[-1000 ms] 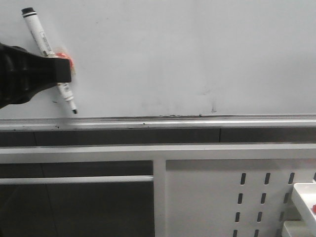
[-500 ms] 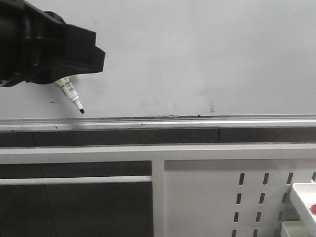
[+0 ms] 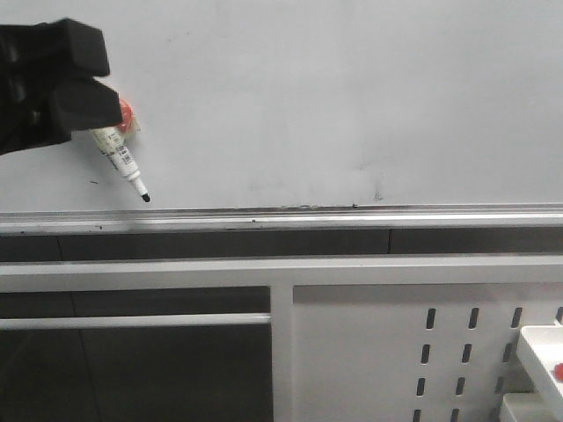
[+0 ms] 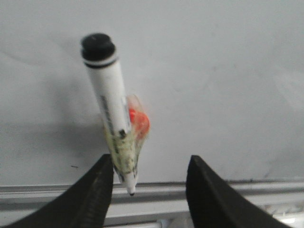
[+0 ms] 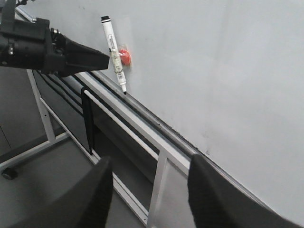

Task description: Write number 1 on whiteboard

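One whiteboard (image 3: 352, 88), one marker (image 3: 123, 163), no stroke

A: What sits off the board?

B: A white perforated metal panel (image 3: 422, 352) at the lower right of the front view, with rows of dark slots.

A: And beside it?

B: A white frame post (image 3: 281, 352) just left of the panel, meeting a horizontal white bar (image 3: 176, 271) that runs the full width. A thinner rail (image 3: 132, 321) crosses the dark opening to the left.

A: Anything at the far right corner?

B: A white tray (image 3: 538, 352) holding something red (image 3: 558, 372), cut off by the edge.

A: Below?

B: Grey floor (image 5: 57, 190), and a caster (image 5: 7, 174) on the stand's foot.
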